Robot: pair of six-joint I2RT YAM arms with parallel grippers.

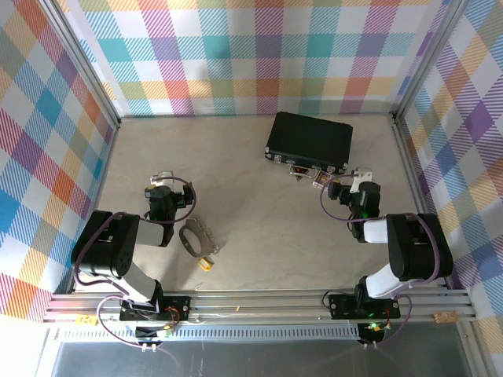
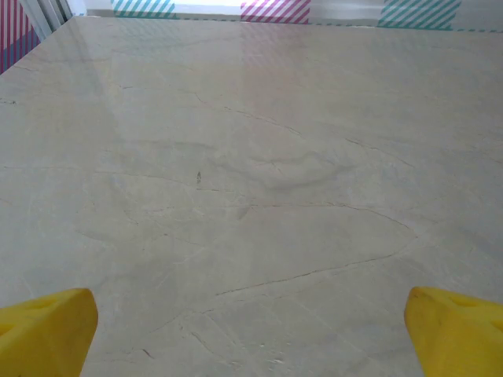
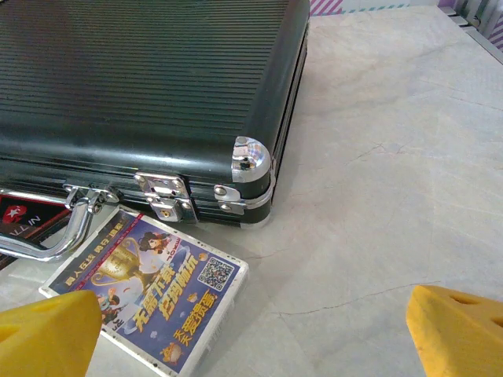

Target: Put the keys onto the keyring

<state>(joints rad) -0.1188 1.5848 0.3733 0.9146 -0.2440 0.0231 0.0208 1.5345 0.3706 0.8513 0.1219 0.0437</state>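
Keys (image 1: 204,233) seemingly rest against the keyring (image 1: 183,238), ungripped.

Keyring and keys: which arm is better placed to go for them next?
Left, probably. The keyring and keys lie beside the left arm, near its open left gripper. The right gripper, also open, sits far across the table by the black case.

Cannot count the keys (image 1: 206,247) beside the keyring (image 1: 189,236), too small at lower left of the top view, nor see the black case (image 3: 141,78) whole, cropped at the right wrist view's upper left.
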